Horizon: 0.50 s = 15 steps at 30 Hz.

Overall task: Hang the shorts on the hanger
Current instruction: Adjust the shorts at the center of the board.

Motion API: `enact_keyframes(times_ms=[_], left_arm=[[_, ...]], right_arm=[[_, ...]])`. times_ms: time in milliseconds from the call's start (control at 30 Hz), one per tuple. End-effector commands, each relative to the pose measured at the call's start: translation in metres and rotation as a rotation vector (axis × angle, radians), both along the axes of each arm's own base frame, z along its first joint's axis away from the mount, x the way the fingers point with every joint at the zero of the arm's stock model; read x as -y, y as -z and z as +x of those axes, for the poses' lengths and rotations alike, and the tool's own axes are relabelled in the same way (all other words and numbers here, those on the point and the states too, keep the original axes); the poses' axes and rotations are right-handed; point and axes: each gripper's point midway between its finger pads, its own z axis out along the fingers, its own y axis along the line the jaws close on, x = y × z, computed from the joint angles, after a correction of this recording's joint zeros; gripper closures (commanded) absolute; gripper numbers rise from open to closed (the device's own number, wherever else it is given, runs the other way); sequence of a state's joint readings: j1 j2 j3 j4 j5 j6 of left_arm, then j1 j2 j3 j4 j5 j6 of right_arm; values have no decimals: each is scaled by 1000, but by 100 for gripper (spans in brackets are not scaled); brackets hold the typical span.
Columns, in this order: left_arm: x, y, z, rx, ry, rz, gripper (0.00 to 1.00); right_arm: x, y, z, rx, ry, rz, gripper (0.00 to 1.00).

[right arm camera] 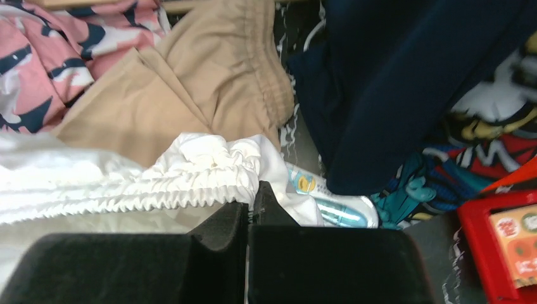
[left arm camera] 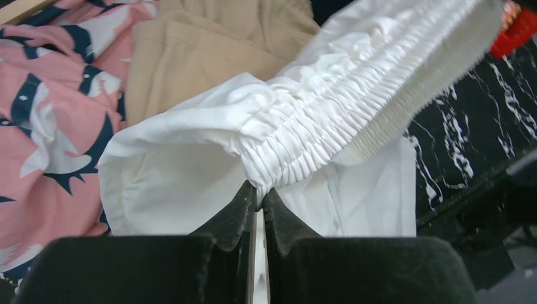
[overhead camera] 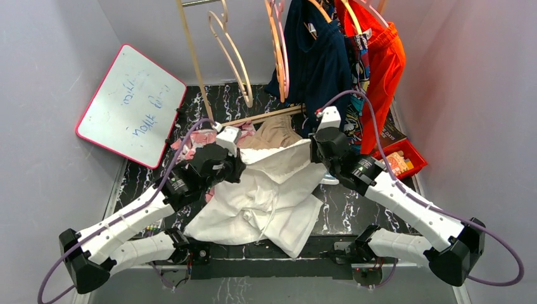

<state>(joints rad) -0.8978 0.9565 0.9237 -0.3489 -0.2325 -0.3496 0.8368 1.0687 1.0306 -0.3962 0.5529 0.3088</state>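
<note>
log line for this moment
left end effector: shut on shorts waistband | right end effector: shut on shorts waistband | hanger: bare

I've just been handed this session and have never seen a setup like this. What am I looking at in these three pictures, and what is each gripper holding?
You are driving two robot arms, each ending in a two-finger gripper. The wide picture comes from a fixed camera above and behind them, with the left arm on the left and the right arm on the right. The other two pictures come from cameras on the wrists, each looking along its own black fingers. On the black marbled table lie the white shorts, with tan shorts and a pink patterned garment behind them. The left gripper is shut on the gathered waistband. The right gripper is shut on its other end. The pale hanger hangs at the back with nothing on it, beside hung clothes.
</note>
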Motion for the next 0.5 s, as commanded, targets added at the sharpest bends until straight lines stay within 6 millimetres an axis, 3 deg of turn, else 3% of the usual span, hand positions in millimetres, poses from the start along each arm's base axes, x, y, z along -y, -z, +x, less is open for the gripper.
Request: enact_keyframes(times_ms=[0, 67, 233, 300, 467], left_arm=[[-37, -7, 33, 16, -224, -102, 100], [-47, 15, 40, -70, -281, -123, 100], [-55, 25, 49, -91, -356, -186, 100], [-45, 39, 49, -127, -327, -199, 100], [-21, 93, 41, -289, -274, -216, 100]], right_arm=[[18, -12, 10, 33, 104, 176, 100], [29, -1, 14, 3, 150, 179, 100], [21, -11, 8, 44, 74, 236, 100], [12, 9, 5, -9, 38, 233, 100], [-16, 90, -15, -208, -48, 287, 100]])
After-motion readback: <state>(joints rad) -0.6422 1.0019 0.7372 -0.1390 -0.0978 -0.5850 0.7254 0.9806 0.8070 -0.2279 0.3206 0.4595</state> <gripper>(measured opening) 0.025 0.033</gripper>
